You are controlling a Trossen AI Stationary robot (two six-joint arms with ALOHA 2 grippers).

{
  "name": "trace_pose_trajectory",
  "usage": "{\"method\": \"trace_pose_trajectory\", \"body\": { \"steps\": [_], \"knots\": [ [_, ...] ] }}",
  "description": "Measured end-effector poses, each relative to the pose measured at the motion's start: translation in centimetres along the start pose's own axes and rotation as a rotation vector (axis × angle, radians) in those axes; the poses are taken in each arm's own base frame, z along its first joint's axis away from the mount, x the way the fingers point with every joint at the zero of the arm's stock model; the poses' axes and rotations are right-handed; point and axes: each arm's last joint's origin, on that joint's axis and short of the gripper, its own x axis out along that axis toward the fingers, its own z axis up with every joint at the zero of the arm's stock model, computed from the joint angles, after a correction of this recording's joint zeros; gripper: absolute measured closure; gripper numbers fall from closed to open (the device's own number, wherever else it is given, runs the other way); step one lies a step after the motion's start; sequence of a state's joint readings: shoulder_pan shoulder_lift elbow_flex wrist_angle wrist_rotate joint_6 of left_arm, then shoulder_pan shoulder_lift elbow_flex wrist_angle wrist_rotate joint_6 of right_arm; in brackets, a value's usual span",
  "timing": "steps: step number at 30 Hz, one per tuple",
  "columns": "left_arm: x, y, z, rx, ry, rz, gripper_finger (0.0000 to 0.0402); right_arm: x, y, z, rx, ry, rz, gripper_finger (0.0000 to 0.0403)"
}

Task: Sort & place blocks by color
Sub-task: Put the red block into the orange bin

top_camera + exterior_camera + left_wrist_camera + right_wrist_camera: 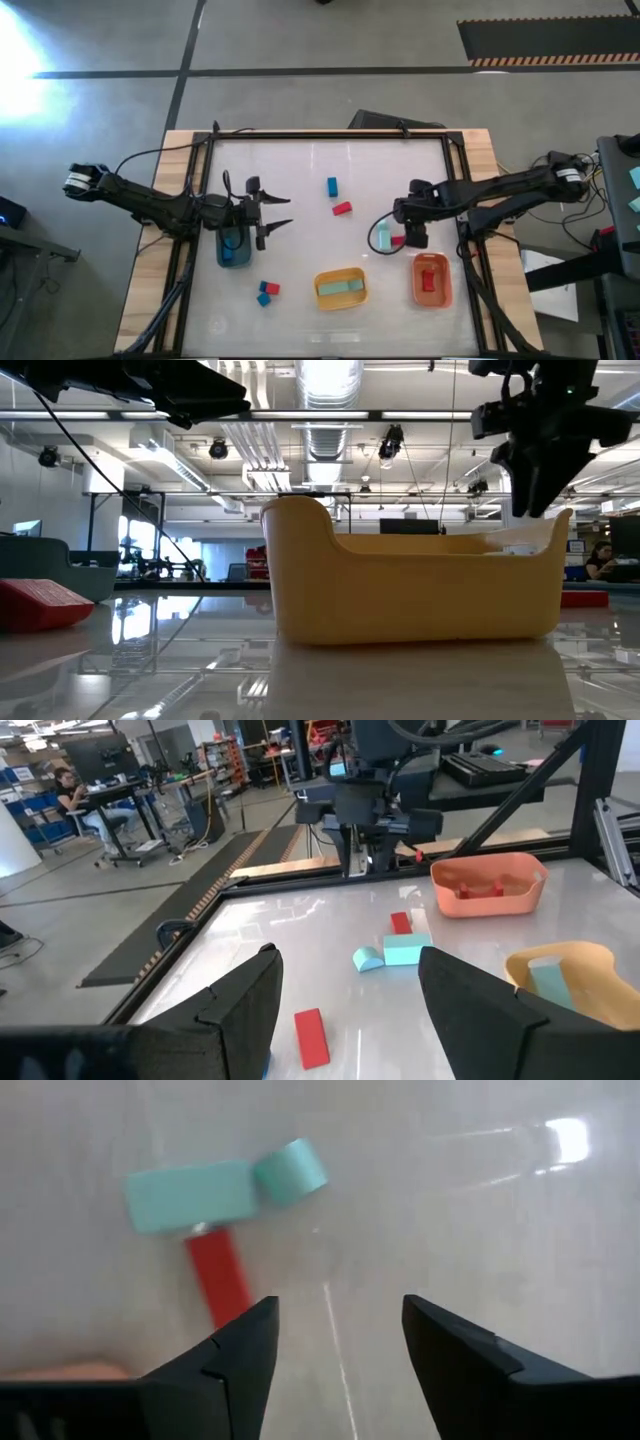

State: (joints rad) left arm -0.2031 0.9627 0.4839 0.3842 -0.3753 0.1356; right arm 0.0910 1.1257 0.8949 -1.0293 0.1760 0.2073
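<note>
Blocks lie scattered across our glossy white tabletop (300,300), small solid-coloured bars and cubes of what looks like hard plastic or painted wood. We hold the right gripper (412,236) above a tight cluster: a short red bar (218,1278), a pale mint-teal rectangular block (188,1195) and a mint-teal rounded piece (291,1169), the mint pair touching each other and the red bar butting against the rectangular one. Its jaws stand wide, nothing between them. The left gripper (272,213) hovers by the grey-blue bin (233,247), jaws also wide and empty.

Elsewhere a blue block (331,185) and a red block (342,209) sit near mid-table, and a red block and two blue ones lie close to the front edge. The yellow bin (341,288) already carries a mint piece; the orange bin (431,280), just beside the cluster, carries red.

We judge these blocks light and rigid, unlikely to deform or break, but smooth enough to skate on the shiny surface if nudged. For the red bar we would close across its narrow width, near its free end, away from the mint block, so the neighbours stay put. The rounded piece may roll, so its flat faces look the safer hold
</note>
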Motion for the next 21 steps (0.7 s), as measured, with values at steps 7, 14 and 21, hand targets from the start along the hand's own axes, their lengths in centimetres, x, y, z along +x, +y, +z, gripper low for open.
{"method": "trace_pose_trajectory", "body": {
  "steps": [7, 14, 21],
  "knots": [
    [0.0, 0.0, 0.0, -0.007, 0.0, 0.0, 0.0182, 2.5, 0.7, -0.9, -0.058, 0.058, 0.124, 0.0159],
    [0.0, 0.0, 0.0, -0.024, 0.001, 0.0, 0.0182, 3.8, 1.1, -0.8, -0.076, 0.07, 0.155, 0.0165],
    [0.0, 0.0, 0.0, -0.024, 0.001, 0.0, 0.0182, 5.6, 1.7, 0.0, -0.059, 0.119, 0.189, 0.0181]
  ]
}}
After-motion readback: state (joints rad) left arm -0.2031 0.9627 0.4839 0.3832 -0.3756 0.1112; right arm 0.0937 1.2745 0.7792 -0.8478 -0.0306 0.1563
